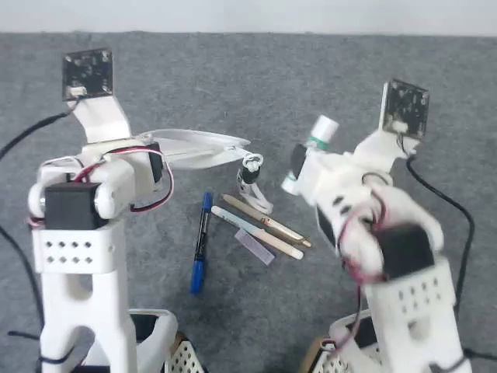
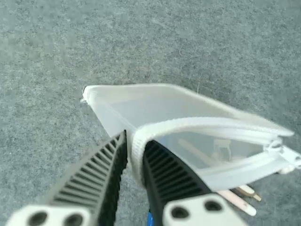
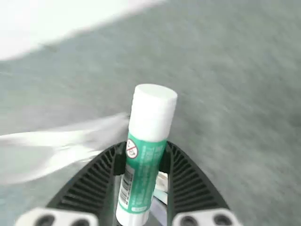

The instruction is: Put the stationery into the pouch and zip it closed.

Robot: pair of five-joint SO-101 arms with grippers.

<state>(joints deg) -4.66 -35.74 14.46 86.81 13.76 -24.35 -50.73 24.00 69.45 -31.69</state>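
A clear white pouch with its zip open is held off the grey table; my left gripper is shut on its zipper rim, and the pouch fans out beyond the fingers. My right gripper is shut on a white and green glue stick, lifted to the right of the pouch mouth, where the glue stick tilts upward. On the table lie a blue pen, two pale pens and a small lilac eraser.
Both arm bases stand at the near edge, the left one and the right one. The grey carpet-like table top stretches open behind the pouch.
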